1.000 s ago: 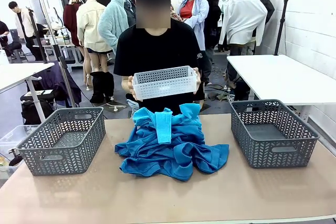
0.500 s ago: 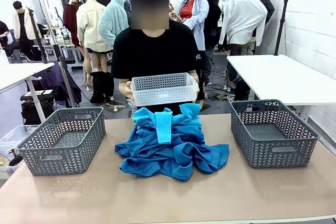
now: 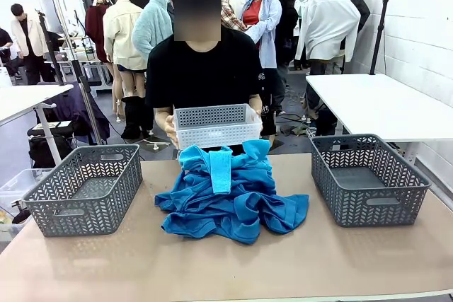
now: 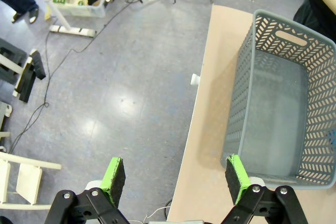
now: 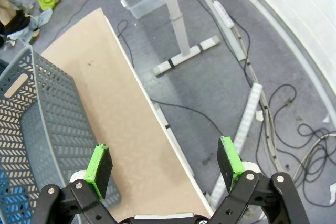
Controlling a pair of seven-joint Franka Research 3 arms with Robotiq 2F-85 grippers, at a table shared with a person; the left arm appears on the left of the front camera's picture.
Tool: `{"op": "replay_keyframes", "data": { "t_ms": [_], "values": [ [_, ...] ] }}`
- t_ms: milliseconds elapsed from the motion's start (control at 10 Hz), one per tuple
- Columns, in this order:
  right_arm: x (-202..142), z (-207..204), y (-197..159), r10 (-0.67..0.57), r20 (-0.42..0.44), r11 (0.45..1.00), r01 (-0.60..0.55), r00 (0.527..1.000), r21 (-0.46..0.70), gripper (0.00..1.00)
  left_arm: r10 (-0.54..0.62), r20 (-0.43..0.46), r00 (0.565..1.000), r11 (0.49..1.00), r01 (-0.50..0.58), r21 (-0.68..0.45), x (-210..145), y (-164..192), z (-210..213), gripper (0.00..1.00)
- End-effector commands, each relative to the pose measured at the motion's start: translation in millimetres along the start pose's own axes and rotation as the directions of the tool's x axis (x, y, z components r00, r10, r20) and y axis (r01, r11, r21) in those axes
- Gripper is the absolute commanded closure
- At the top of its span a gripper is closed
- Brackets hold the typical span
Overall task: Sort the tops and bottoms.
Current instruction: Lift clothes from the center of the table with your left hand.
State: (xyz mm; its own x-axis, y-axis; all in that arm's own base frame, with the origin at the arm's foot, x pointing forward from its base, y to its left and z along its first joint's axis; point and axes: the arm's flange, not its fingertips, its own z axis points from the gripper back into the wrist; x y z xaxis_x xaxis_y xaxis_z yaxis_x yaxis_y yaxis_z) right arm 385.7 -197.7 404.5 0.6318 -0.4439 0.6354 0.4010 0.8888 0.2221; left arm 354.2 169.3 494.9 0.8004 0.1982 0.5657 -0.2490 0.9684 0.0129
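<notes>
Crumpled bright blue soft-cloth shirts (image 3: 230, 192) lie heaped at the tabletop's (image 3: 212, 266) far edge, and the separate garments are hard to tell apart. A person's white perforated plastic basket (image 3: 218, 126) half-hides their hands. The left gripper (image 4: 175, 169) and right gripper (image 5: 164, 161) gape wide, empty.

Table (image 3: 212, 266) holds blue tops (image 3: 230, 206) between grey baskets (image 3: 78, 221).

Bright even light, soft shadows, sharp

White perforated basket (image 3: 218, 126), white side table (image 3: 379, 104)
</notes>
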Motion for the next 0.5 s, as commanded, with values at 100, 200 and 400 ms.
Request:
{"op": "replay_keyframes", "data": {
  "t_ms": [100, 200, 400],
  "values": [
    [1.2, 3.5, 2.1, 0.001, -0.001, 1.0, -0.001, 1.0, -0.006, 0.0, -0.009, -0.007, 1.0, 1.0, 0.009, 0.013, -1.5, 1.3, 0.2, 0.0],
    [1.2, 3.5, 2.1, 0.001, -0.001, 1.0, -0.001, 1.0, -0.006, 0.0, -0.009, -0.007, 1.0, 1.0, 0.009, 0.013, -1.5, 1.3, 0.2, 0.0],
    [1.2, 3.5, 2.1, 0.001, -0.001, 1.0, -0.001, 1.0, -0.006, 0.0, -0.009, -0.007, 1.0, 1.0, 0.009, 0.013, -1.5, 1.3, 0.2, 0.0]
  ]
}}
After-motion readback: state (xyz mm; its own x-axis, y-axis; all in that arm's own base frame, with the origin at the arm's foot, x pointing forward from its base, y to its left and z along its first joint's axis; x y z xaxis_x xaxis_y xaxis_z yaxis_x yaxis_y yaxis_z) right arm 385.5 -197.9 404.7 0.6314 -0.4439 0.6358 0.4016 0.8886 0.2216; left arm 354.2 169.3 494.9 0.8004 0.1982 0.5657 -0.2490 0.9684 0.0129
